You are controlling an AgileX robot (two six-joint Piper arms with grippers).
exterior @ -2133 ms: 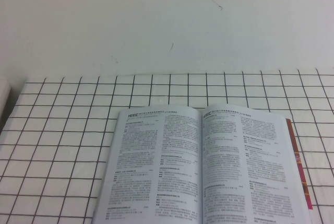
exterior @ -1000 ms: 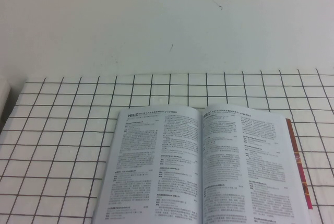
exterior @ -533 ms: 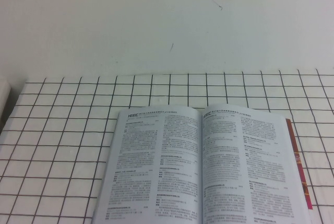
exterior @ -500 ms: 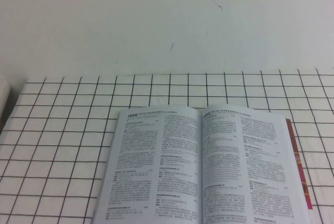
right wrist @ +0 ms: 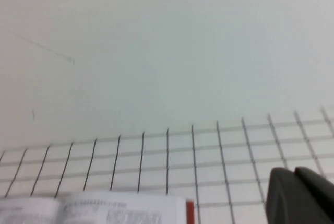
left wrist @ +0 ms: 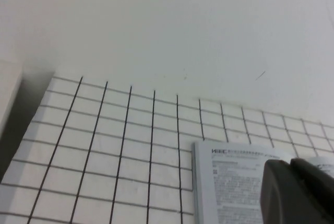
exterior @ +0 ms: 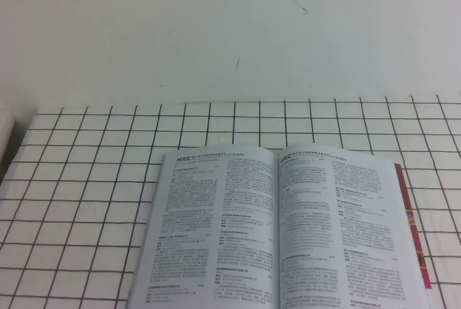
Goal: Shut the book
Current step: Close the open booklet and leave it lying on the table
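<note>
White book [exterior: 281, 230] unmoved, left gripper [left wrist: 295, 185], right gripper [right wrist: 298, 192] near

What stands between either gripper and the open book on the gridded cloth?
Nothing visible does. The book lies open on the gridded cloth, pages bare. The left gripper shows only in its wrist view, near the left page; the right gripper only in its own, near the red cover edge.

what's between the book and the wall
Only bare gridded cloth, per the high view. Left gripper near the book's left page, right gripper near its right edge.
</note>
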